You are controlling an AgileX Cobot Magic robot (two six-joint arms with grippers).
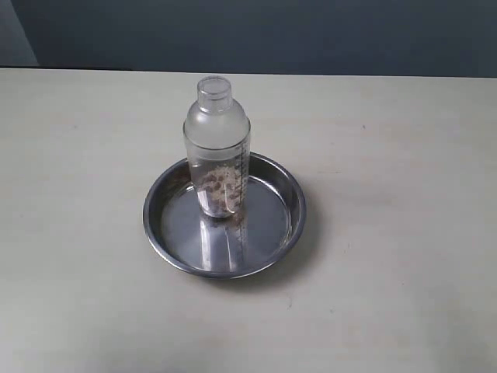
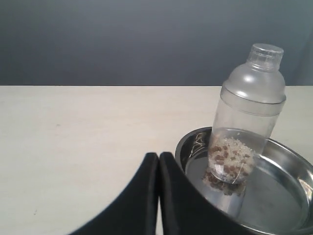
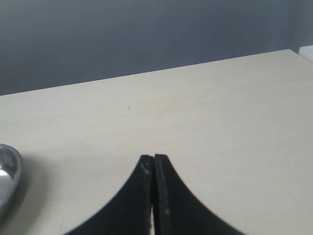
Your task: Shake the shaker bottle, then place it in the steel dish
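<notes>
Left wrist view: the left pincer [image 2: 159,154] sits closest to the lens. Its two black fingers are pressed together tip to tip, with only a thin seam between them and nothing pinched. Just past the tips and off to one side lies the steel dish [image 2: 297,165], its near rim partly hidden behind one finger. The shaker bottle [image 2: 247,122] stands upright on the dish's flat floor, clear of the fingers. Its frosted dome and small clear cap are on top, and brown bits [image 2: 226,164] mixed with pale grains are heaped at its base. The pale table [image 2: 73,137] runs on beyond the tips to a dark grey wall [image 2: 122,39].

Right wrist view: the right pincer [image 3: 150,156] is likewise closed, its black fingers touching along their length and gripping nothing. Only a sliver of the steel dish's rim [image 3: 7,176] shows, well to one side of the tips. Bare table [image 3: 220,112] lies ahead of them.

Exterior view: the steel dish [image 1: 289,233] rests on the table [image 1: 404,155]. The shaker bottle [image 1: 217,155] stands upright inside it, away from the middle of the floor and nearer the far rim. Its printed side markings are visible, and its reflection shows on the shiny bottom.
</notes>
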